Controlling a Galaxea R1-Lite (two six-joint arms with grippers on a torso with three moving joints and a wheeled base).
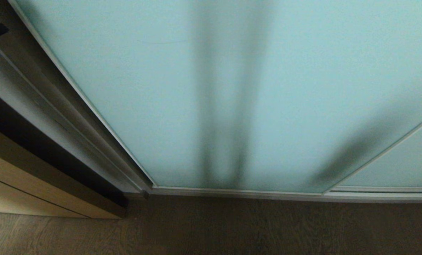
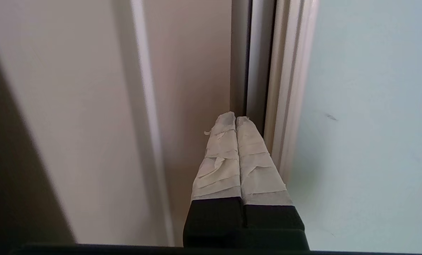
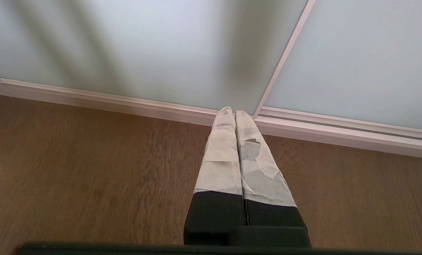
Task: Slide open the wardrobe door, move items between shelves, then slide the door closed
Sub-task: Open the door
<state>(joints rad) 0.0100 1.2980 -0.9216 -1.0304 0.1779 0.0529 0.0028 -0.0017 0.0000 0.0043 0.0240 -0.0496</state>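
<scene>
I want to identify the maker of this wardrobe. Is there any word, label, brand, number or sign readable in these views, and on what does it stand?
None: no readable text shows in any view.
Sliding wardrobe door: plain frosted glass, only shadows and a faint small dark mark, no lettering.
Silver frame: bare.
Wooden cabinet front: no label.
Wood floor: grain only.
Left gripper and right gripper: blank tape on the fingers.

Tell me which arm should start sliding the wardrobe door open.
Left. The left gripper, fingers shut, points into the gap beside the sliding wardrobe door frame edge, probably ready to push it. The right gripper, also shut, hangs over the wooden floor near the bottom rail.
</scene>
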